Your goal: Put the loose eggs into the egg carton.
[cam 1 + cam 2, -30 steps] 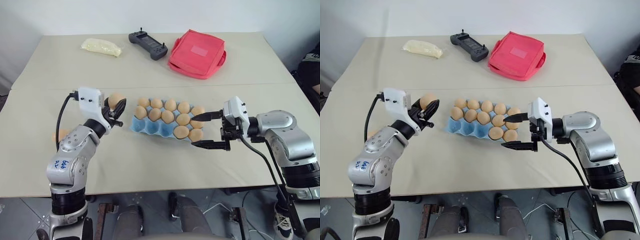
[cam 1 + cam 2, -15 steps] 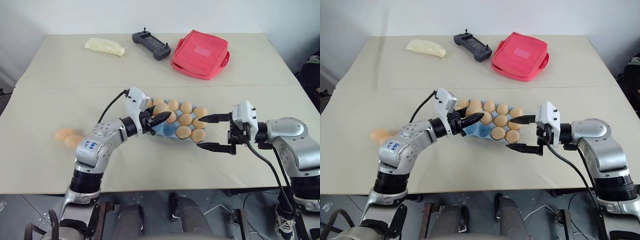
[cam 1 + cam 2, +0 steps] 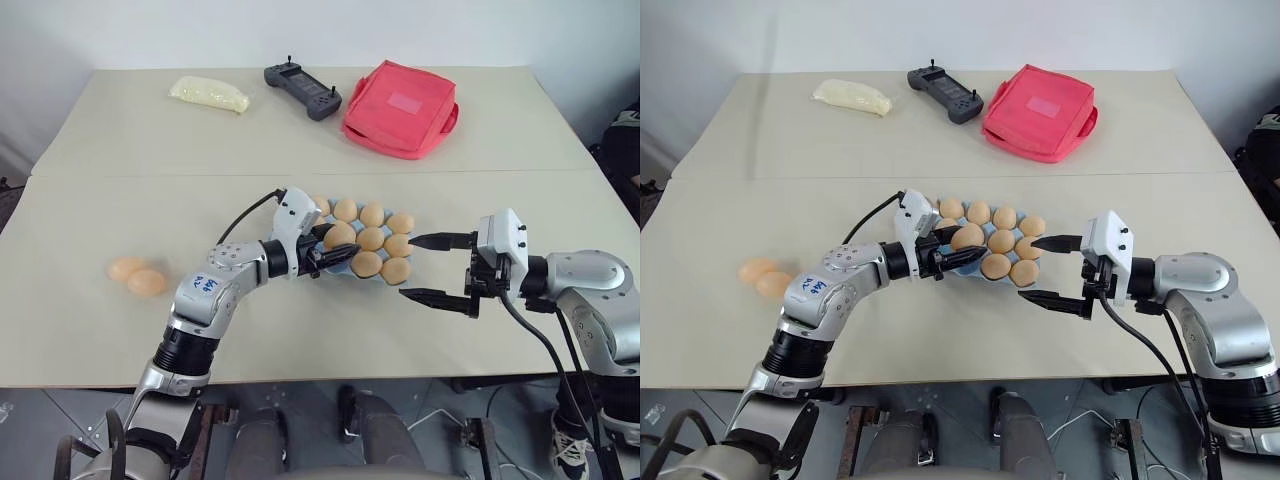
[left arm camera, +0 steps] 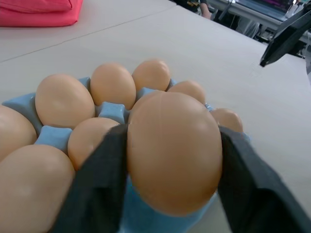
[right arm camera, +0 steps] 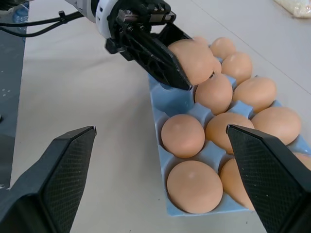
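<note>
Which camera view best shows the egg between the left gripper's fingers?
The left wrist view: the egg looms large between both fingers, above the egg carton. The right wrist view shows it sideways; both eye views show it small.

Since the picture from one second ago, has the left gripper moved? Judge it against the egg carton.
Yes. The left gripper, with an egg between its fingers, has moved from beside the egg carton to over the carton's near cups.

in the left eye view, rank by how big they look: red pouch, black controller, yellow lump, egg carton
1. red pouch and egg carton: alike; the carton is nearer and partly covered, so unsure
2. black controller and yellow lump: look about alike
</note>
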`<state>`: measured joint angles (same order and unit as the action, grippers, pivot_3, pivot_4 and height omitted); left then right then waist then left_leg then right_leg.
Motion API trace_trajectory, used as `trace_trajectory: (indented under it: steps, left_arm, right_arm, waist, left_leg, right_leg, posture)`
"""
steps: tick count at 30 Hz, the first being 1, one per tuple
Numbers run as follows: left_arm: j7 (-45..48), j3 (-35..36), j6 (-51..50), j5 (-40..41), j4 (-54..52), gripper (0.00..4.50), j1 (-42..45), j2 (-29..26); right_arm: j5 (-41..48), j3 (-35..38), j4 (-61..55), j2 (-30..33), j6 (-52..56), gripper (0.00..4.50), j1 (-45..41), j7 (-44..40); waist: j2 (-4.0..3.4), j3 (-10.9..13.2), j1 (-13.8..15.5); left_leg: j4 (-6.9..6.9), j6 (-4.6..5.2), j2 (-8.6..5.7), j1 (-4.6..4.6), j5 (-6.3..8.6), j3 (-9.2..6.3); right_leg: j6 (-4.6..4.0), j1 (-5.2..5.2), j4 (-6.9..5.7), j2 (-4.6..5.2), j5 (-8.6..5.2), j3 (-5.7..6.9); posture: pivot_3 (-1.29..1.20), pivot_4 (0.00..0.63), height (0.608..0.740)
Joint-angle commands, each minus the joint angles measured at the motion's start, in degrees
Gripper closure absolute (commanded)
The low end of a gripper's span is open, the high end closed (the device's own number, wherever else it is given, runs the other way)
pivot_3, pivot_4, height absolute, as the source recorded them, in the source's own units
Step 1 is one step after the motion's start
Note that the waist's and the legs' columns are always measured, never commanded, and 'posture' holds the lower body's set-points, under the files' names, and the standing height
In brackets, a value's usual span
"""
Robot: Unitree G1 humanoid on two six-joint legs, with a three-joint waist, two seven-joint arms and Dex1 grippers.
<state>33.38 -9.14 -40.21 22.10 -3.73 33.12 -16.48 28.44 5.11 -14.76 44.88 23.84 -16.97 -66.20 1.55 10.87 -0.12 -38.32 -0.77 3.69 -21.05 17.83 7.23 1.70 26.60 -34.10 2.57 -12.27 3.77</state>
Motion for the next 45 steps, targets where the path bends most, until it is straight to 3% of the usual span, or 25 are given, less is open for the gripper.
trace_trajectory:
  steps: [1,3,11,18,22,26,34,40,45]
  left_arm:
    - [0.35,0.49,0.77,-0.06,-1.75,0.58,0.7,0.33]
    - [0.08,0.88,0.47,0.05,-2.11,0.01,0.6,0.32]
    - [-1.1,3.18,-1.45,1.22,-6.96,0.01,-1.33,-1.92]
    - [0.23,12.26,-6.53,6.43,-23.08,0.01,-16.12,-11.71]
    - [-2.8,21.95,-7.53,6.89,-28.43,0.01,-25.48,-15.21]
    - [-8.23,33.44,-5.64,7.11,-32.22,0.01,-33.37,-12.31]
    - [-9.71,43.98,-2.06,9.94,-39.78,0.01,-50.34,-6.27]
    - [-11.19,50.5,0.07,12.22,-42.21,0.01,-56.7,-4.62]
    - [-18.0,53.85,2.26,10.69,-42.67,0.01,-55.87,-2.37]
  right_arm:
    - [1.15,1.88,-2.26,1.11,-0.14,0.0,0.19,0.49]
    - [1.1,1.64,-2.06,1.03,-0.13,0.0,-0.06,0.68]
    - [0.61,0.07,-0.52,0.22,-0.73,0.0,-1.8,0.51]
    - [0.22,-1.88,2.49,-0.73,-2.07,0.0,-4.19,-1.26]
    - [-0.17,-3.51,5.4,-1.57,-3.5,0.0,-6.74,-2.98]
    - [-0.64,-5.13,8.62,-2.26,-4.93,0.0,-9.16,-5.18]
    - [-2.05,-7.97,14.87,-3.93,-6.98,0.0,-14.57,-9.31]
    - [-3.32,-9.47,19.91,-5.23,-9.0,0.0,-18.26,-12.25]
    - [-4.22,-10.09,23.28,-6.25,-10.72,0.0,-20.19,-14.49]
  waist:
    - [0.0,0.0,0.04]
    - [0.0,0.0,0.04]
    - [0.0,0.0,-0.12]
    - [0.0,0.0,-0.97]
    - [0.0,0.0,-1.11]
    - [0.0,0.0,-1.22]
    - [0.03,-0.01,-1.42]
    - [0.05,-0.03,-1.44]
    - [0.06,-0.03,-1.46]
  left_leg:
    - [0.0,0.0,0.0,0.0,0.0,-0.01]
    - [-0.01,0.0,0.0,0.0,0.0,-0.01]
    - [-0.08,0.03,0.0,0.0,-0.02,0.0]
    - [0.09,-0.03,0.06,0.11,0.01,-0.01]
    - [0.03,-0.01,0.03,0.1,0.0,0.0]
    - [0.0,0.02,0.04,0.1,-0.01,-0.02]
    - [0.03,0.0,0.06,0.07,0.02,0.01]
    - [0.02,0.0,0.07,0.1,0.02,-0.06]
    - [0.04,0.01,0.07,0.06,0.02,-0.07]
  right_leg:
    - [0.0,0.0,0.0,0.0,0.0,0.01]
    - [0.0,0.0,0.0,0.0,0.0,0.01]
    - [0.0,-0.01,-0.01,0.0,0.0,-0.03]
    - [-0.07,0.02,-0.13,-0.03,-0.04,-0.07]
    - [-0.07,0.01,-0.07,0.01,-0.05,-0.09]
    - [-0.08,-0.02,0.0,0.02,-0.05,-0.09]
    - [-0.09,0.01,0.08,0.02,-0.05,-0.11]
    - [-0.21,0.0,0.14,-0.03,-0.07,-0.09]
    - [-0.2,0.0,0.2,-0.02,-0.07,-0.09]
  posture:
    - [0.0,0.15,0.74]
    - [0.0,0.15,0.74]
    - [0.0,0.15,0.74]
    - [0.0,0.15,0.74]
    - [0.0,0.15,0.74]
    - [0.0,0.15,0.74]
    - [0.0,0.15,0.74]
    - [0.0,0.15,0.74]
    - [0.0,0.15,0.74]
